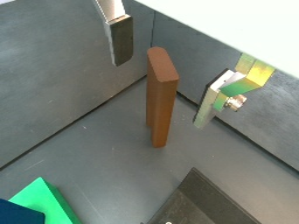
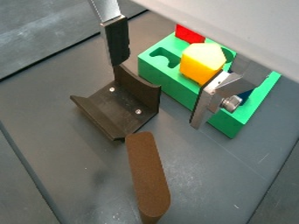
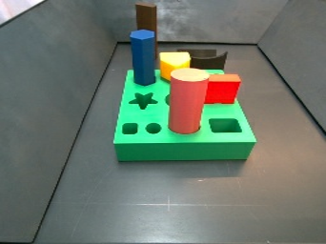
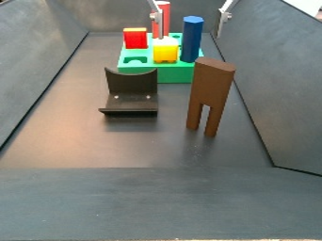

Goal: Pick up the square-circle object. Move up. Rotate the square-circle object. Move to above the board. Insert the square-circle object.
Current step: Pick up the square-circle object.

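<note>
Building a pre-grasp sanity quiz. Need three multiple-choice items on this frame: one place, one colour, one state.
1. Where does the square-circle object stand?
A. in the board
B. on the floor, apart from the board
C. on the fixture

2. What colour is the hexagonal column?
A. blue
B. yellow
C. green

3. The gripper is:
A. shut on the object
B. open, holding nothing
C. shut, empty

Answers:
1 B: it stands upright on the floor beside the fixture.
2 A: it is blue in both side views.
3 B: in a wrist view its fingers stand apart, either side of the object, not touching.
</note>
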{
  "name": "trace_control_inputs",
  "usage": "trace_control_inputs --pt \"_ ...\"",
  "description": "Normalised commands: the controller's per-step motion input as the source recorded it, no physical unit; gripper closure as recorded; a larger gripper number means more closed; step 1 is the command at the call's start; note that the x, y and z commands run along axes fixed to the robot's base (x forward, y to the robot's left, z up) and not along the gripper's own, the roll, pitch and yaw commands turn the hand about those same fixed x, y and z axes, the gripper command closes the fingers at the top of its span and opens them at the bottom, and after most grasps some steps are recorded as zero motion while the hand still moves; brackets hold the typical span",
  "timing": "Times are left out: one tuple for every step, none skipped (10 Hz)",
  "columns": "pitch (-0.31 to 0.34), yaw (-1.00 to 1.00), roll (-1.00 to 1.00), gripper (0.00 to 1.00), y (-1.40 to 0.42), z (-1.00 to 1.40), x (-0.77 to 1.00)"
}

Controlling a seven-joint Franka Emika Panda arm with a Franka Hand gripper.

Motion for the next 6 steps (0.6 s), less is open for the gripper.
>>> trace_control_inputs --pt "0.000 0.00 0.00 0.00 0.00 -0.04 0.00" --pt "0.000 -0.31 0.00 0.00 0.24 -0.02 -0.46" --pt "0.000 -0.53 0.00 0.00 0.31 -0.02 -0.57" --pt "0.000 -0.59 0.00 0.00 0.27 -0.02 -0.54" --pt "0.000 -0.63 0.00 0.00 0.23 0.00 -0.50" --pt "0.000 -0.64 -0.03 0.00 0.27 0.00 -0.13"
